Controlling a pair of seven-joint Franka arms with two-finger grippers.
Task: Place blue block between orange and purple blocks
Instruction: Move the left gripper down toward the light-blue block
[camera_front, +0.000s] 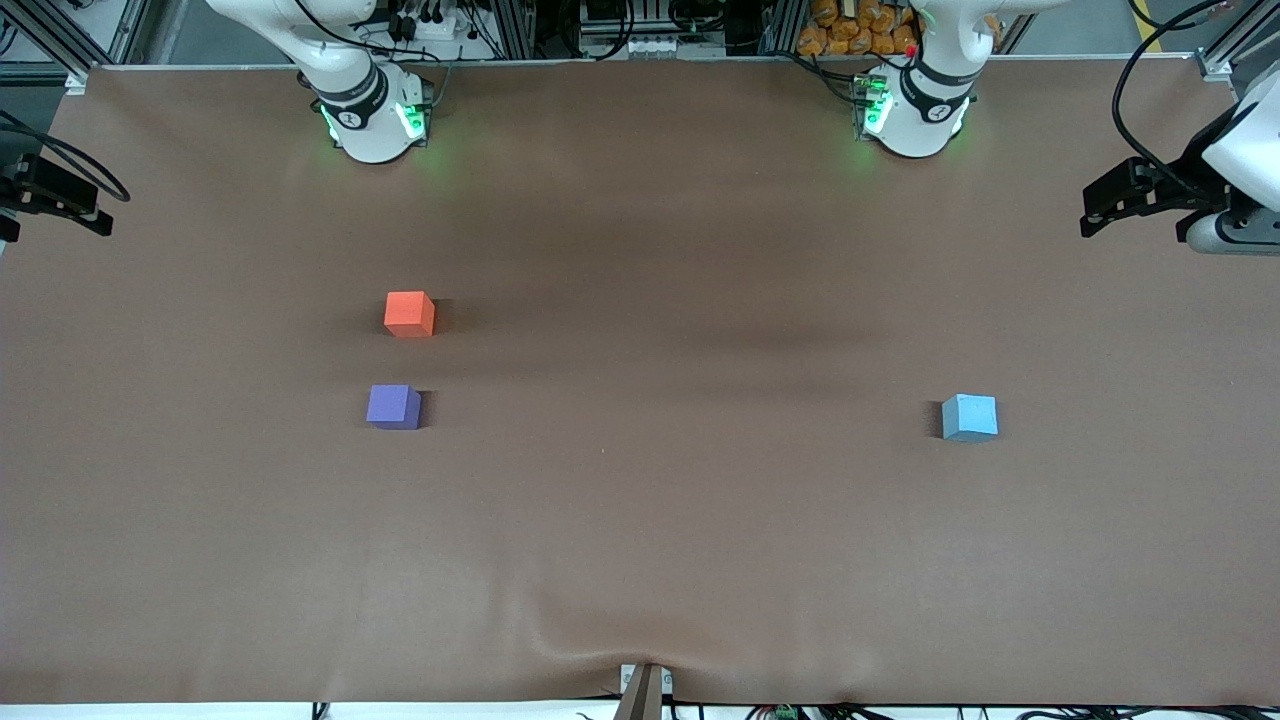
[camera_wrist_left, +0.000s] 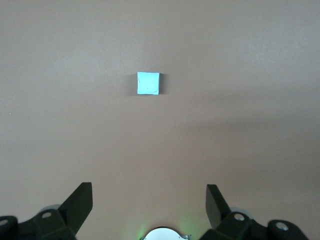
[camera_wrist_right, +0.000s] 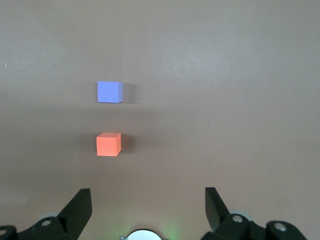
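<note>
1 high front, 2 downward wrist views

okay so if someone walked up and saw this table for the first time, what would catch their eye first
Three small coloured cubes stand out on the brown table. The orange block and the purple block sit close together but apart toward the right arm's end, the purple one nearer the front camera. The blue block sits alone toward the left arm's end. The left pincer and the right pincer both hang open above the table, holding nothing.
</note>
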